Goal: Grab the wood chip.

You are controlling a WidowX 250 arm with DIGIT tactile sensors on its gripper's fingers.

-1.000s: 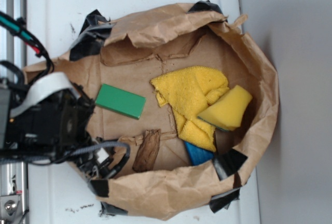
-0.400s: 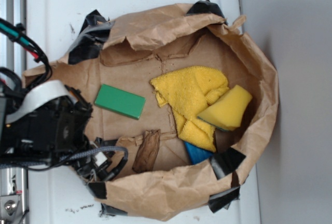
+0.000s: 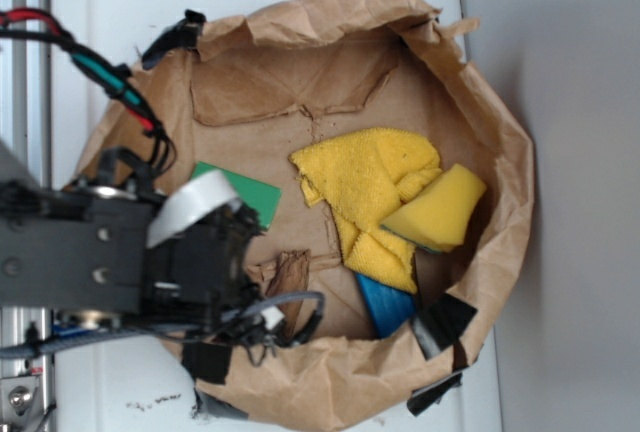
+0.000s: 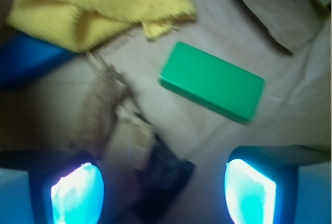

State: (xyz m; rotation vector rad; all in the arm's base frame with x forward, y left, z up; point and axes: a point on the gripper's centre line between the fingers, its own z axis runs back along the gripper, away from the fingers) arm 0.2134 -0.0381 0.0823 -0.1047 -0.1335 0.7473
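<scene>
A crumpled brown paper bag (image 3: 500,252) is seen lying open on a white desk (image 3: 90,42), with black tape (image 3: 445,320) at several points on its rim. Inside it, a yellow cloth (image 3: 365,182) is spread near the middle, a yellow sponge (image 3: 437,210) rests on the cloth's right edge, and a blue object (image 3: 385,302) is partly tucked under the cloth's lower end. A green block (image 3: 250,192) lies flat to the left of the cloth and is half covered in the exterior view by the black arm (image 3: 90,262).

The wood chip (image 3: 288,274) is found on the bag floor below the green block (image 4: 211,80) and left of the blue object, beside a torn paper flap (image 3: 262,274). In the wrist view the wood chip (image 4: 106,105) appears blurred, between the yellow cloth (image 4: 104,6) above and the left fingertip (image 4: 78,193) below, slightly left of centre.

The end effector (image 4: 163,193) is held released, its two fingertips set wide apart with nothing between them. It is positioned just over the bag floor, near the chip; contact with the chip cannot be determined.
</scene>
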